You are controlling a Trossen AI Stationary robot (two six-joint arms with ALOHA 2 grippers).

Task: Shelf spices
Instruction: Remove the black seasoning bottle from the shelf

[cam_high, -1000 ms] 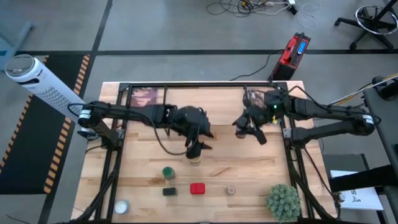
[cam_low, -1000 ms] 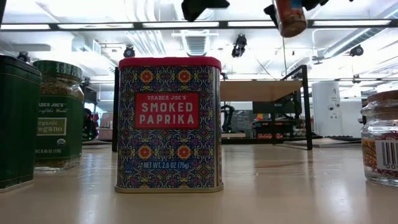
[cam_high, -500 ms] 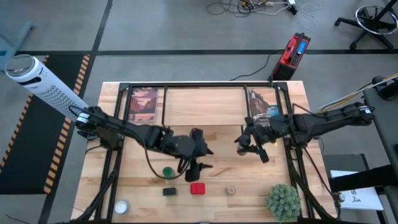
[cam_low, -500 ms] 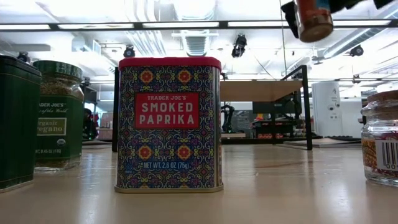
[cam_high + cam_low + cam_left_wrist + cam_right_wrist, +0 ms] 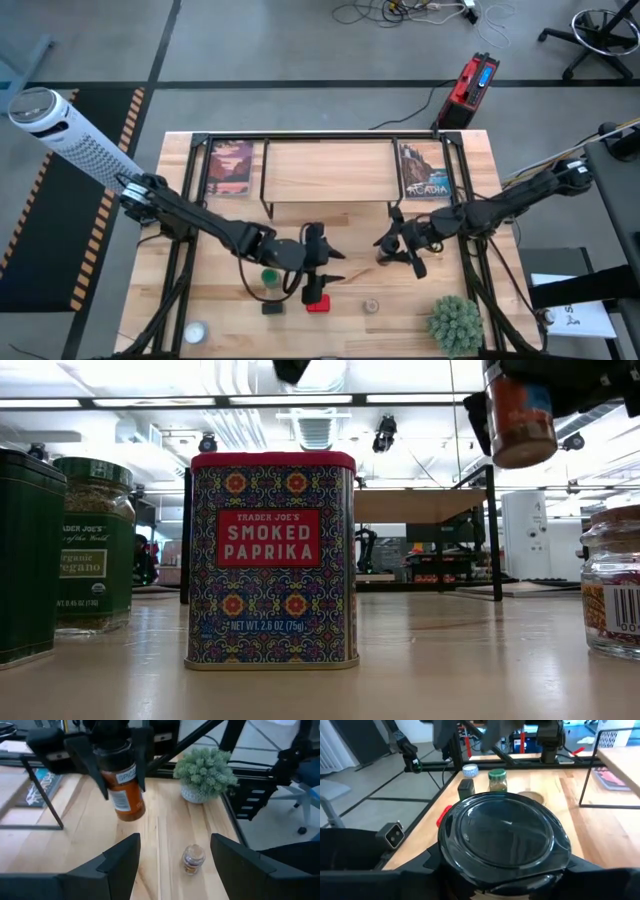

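Note:
My right gripper (image 5: pixel 392 250) is shut on the dark-capped brown bottle (image 5: pixel 122 785) and holds it in the air over the table's middle right. My left gripper (image 5: pixel 322 268) is open and hovers well above the red square tin (image 5: pixel 317 303), touching nothing. The green-lidded jar (image 5: pixel 269 277), small black box (image 5: pixel 272 308) and tiny clear jar (image 5: pixel 372 305) stand near the near edge. A tan round lid (image 5: pixel 530 797) shows beside the green-lidded jar. The shelf (image 5: pixel 325 170) stands at the far side with a bare top. My right gripper pinches the brown bottle between its two fingers (image 5: pixel 92 762) at the dark cap (image 5: pixel 502 835) and upper body, coming from the side and pointing nearly level. The bottle hangs below the fingers, slightly tilted, lifted clear of the table (image 5: pixel 520 420).
Two picture cards (image 5: pixel 232 165) (image 5: pixel 424 170) stand at either end of the shelf. A green spiky plant (image 5: pixel 455 322) sits at the near right corner, and a small white-topped object (image 5: pixel 195 331) at the near left corner. Black frame bars run along both table sides.
Both grippers have moved from beside the shelf toward the near edge. My left gripper has come over the red tin. My right gripper has carried the brown bottle with it and lowered it; in the low view the bottle has dropped further into the picture.

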